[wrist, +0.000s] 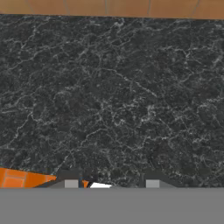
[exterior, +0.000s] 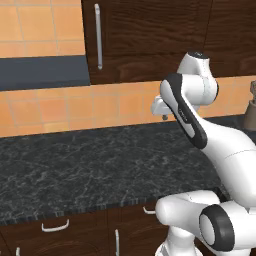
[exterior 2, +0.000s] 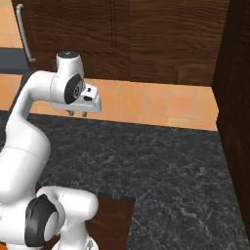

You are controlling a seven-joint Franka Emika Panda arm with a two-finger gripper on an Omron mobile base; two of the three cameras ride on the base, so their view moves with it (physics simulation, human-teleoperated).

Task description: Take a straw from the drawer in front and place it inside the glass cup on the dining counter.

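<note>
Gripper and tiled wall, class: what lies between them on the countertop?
Bare black speckled countertop runs from the gripper up to the orange tiled wall in the hand view.

A black speckled worktop (exterior: 75, 170) runs along a wall of orange tiles (exterior: 65, 107), its marbled surface also seen close up from above (wrist: 113, 96). Dark wooden upper cabinets (exterior 2: 146, 34) hang over it, one door carrying a long silver handle (exterior: 98, 36), while a tall dark cabinet side (exterior 2: 237, 122) closes off the right end. Below the front edge sit dark cabinet fronts with small curved silver handles (exterior: 55, 227).
</note>
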